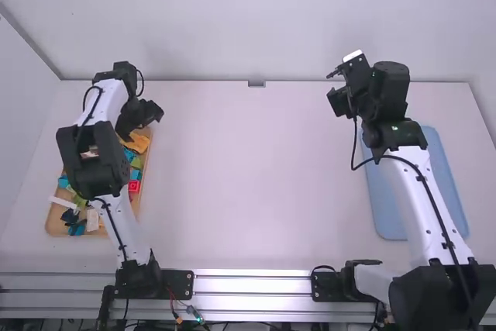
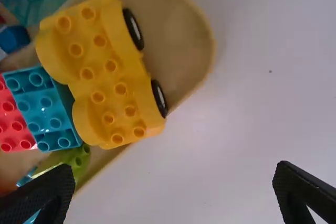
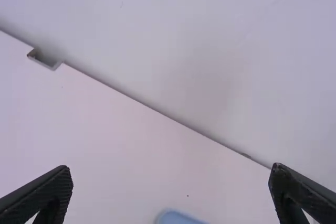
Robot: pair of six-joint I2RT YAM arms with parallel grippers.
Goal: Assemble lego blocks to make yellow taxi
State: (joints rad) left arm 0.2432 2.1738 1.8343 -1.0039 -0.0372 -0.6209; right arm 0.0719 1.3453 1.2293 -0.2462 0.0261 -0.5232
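Hanging near the far end of the wooden tray [image 2: 168, 30], the left gripper [image 2: 174, 181] has its jaws wide apart and empty, presumably to leave room for taking the yellow wheeled base [image 2: 102, 72]. That lies in the tray at the bench's [image 1: 256, 176] left, studs up, which should suit stacking. The right gripper [image 3: 170, 179], its jaws also spread around nothing, is at far right, probably leaving the middle free for building.

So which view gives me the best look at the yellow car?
The left wrist view: the yellow car lies close up there, its studs and two black wheels plain to see. In the high view it is small, partly hidden by the left gripper.
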